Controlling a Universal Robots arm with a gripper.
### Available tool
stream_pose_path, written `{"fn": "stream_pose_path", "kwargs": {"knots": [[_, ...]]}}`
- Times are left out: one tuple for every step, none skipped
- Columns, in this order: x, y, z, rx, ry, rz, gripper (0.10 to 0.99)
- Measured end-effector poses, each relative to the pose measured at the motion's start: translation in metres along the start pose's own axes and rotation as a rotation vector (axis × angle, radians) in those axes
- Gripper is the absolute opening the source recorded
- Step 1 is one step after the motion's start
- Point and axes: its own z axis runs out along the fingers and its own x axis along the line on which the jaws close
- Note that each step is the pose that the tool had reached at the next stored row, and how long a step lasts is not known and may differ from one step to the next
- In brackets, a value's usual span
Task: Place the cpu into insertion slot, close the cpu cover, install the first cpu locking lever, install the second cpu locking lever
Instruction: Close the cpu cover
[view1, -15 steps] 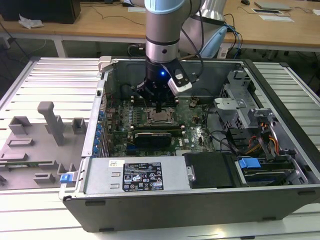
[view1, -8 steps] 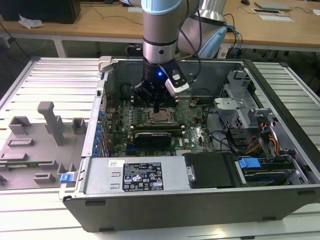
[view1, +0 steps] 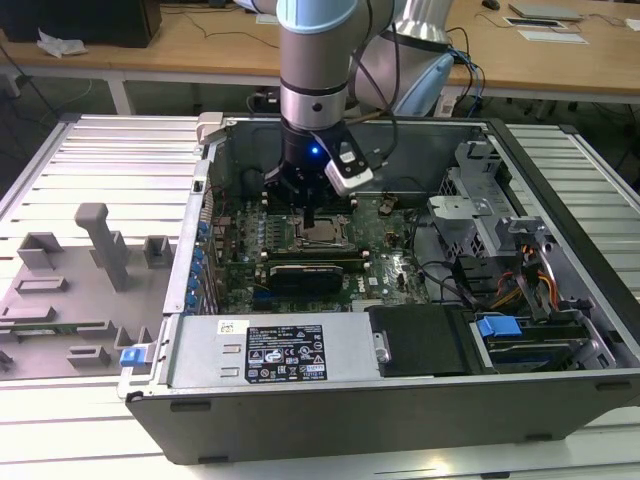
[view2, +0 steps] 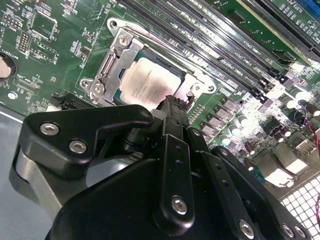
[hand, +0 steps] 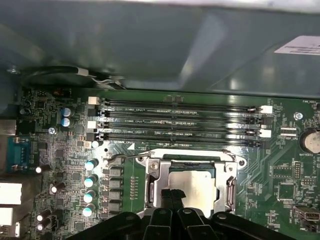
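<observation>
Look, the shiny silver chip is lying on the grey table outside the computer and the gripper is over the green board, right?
Not quite. The cpu sits in the insertion slot on the green board, as the first wrist view shows. The gripper is indeed over that board.

Bright light, glare on the cpu (view2: 150, 82)

cpu (view2: 149, 81): dull silver top, faint grey print
cpu cover (view2: 114, 52): bright silver metal
circuit board (view2: 55, 60): green, fine pale tracing
gripper (view2: 173, 104): matte black, silver screws
memory slots (hand: 180, 120): black, white end clips
arm (view1: 315, 70): light blue band, silver-grey tube
worktop (view1: 110, 165): pale grey, ribbed stripes
</observation>
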Motion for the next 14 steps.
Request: {"fn": "stream_pose_path", "kwargs": {"knots": [[0.0004, -0.0001, 0.0004, -0.002, -0.0011, -0.002, 0.106], [0.001, -0.0005, 0.0013, -0.006, -0.0035, -0.007, 0.106], [0.0014, -0.0006, 0.0016, -0.009, -0.0045, -0.009, 0.106], [0.0017, -0.0008, 0.002, -0.011, -0.0054, -0.011, 0.106], [0.0023, -0.001, 0.0024, -0.013, -0.0065, -0.014, 0.106], [0.0029, -0.0013, 0.0026, -0.015, -0.0074, -0.016, 0.106], [0.0037, -0.0015, 0.0028, -0.018, -0.0084, -0.018, 0.106], [0.0047, -0.0017, 0.003, -0.02, -0.0093, -0.02, 0.106], [0.0055, -0.0018, 0.0031, -0.022, -0.0099, -0.021, 0.106], [0.0062, -0.0019, 0.0032, -0.023, -0.0105, -0.023, 0.106], [0.0071, -0.002, 0.0034, -0.025, -0.0109, -0.024, 0.106], [0.0079, -0.002, 0.0037, -0.026, -0.0114, -0.026, 0.106], [0.0082, -0.002, 0.004, -0.027, -0.0116, -0.028, 0.106], [0.0083, -0.0021, 0.0046, -0.027, -0.0115, -0.029, 0.106]]}}
